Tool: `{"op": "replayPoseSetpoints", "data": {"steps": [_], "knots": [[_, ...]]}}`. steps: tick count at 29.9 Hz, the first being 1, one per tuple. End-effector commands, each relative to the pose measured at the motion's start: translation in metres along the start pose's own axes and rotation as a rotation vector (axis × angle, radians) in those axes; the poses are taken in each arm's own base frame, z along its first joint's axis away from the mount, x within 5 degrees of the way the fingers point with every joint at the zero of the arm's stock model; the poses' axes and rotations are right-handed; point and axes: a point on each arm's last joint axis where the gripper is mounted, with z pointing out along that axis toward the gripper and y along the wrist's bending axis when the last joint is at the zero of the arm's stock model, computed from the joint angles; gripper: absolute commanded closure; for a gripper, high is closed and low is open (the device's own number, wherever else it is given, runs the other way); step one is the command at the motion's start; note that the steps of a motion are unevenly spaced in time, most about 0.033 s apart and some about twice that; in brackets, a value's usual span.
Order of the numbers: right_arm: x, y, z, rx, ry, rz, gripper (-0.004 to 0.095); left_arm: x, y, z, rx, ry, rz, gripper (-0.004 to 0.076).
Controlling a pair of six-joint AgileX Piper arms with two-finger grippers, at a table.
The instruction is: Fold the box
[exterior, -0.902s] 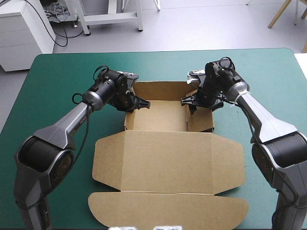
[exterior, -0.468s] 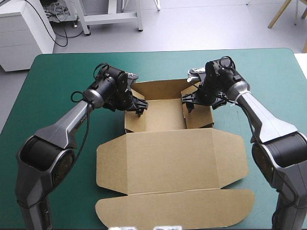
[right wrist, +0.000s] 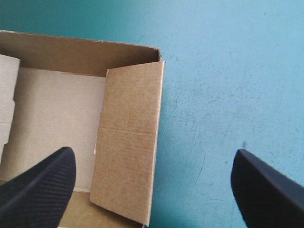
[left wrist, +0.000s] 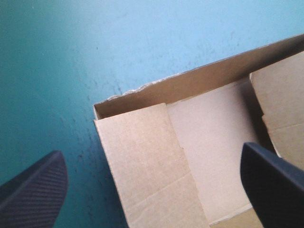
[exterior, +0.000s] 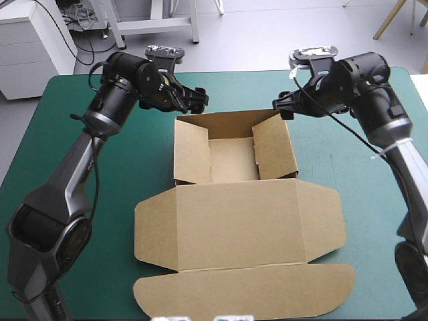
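Observation:
The brown box (exterior: 234, 164) stands mid-table as an open tray, its back wall up. Its left side flap (exterior: 192, 152) and right side flap (exterior: 274, 147) lean inward. The lid (exterior: 234, 227) lies flat toward the front edge, ending in a rounded tuck flap (exterior: 244, 291). My left gripper (exterior: 195, 99) hangs open above the tray's far-left corner, touching nothing. My right gripper (exterior: 283, 107) hangs open above the far-right corner, also free. In the left wrist view the gripper (left wrist: 149, 149) looks down on the box (left wrist: 142, 156); the right gripper (right wrist: 153, 151) spans the box's (right wrist: 128, 133) right wall.
Teal-green cover (exterior: 73, 160) lies bare to the left of the box and to its right (exterior: 361, 167). The table's far edge (exterior: 227, 72) runs just behind both grippers.
Both grippers came out of the tray, rose and drew back toward the far corners. The left one opened wide. The side flaps now lean further inward.

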Motion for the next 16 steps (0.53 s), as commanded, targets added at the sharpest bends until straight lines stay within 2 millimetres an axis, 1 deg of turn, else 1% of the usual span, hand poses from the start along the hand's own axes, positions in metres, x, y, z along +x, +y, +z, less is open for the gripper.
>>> {"op": "replayPoseSetpoints", "data": {"steps": [1,4,7,9,12,16], "knots": [[0.004,-0.005,-0.05,0.0,-0.134,-0.007,0.0098,0.003,-0.003,-0.071,0.046,-0.102,0.01,0.0034],[0.011,-0.006,-0.056,-0.004,-0.131,-0.006,0.0098,0.007,-0.002,-0.1,0.06,-0.157,0.008,0.0034],[0.018,-0.005,-0.049,-0.014,-0.099,-0.018,0.0098,0.019,0.001,-0.132,0.07,-0.202,0.011,0.0034],[0.019,-0.005,-0.043,-0.008,-0.079,-0.027,0.0098,0.032,0.006,-0.154,0.059,-0.23,0.015,0.0034],[0.017,-0.005,-0.027,-0.002,-0.052,-0.048,0.0098,0.058,0.017,-0.181,0.022,-0.249,0.024,0.0034],[0.011,-0.003,-0.002,-0.005,-0.03,-0.048,0.0098,0.097,0.029,-0.203,-0.006,-0.253,0.028,0.0034]]}}
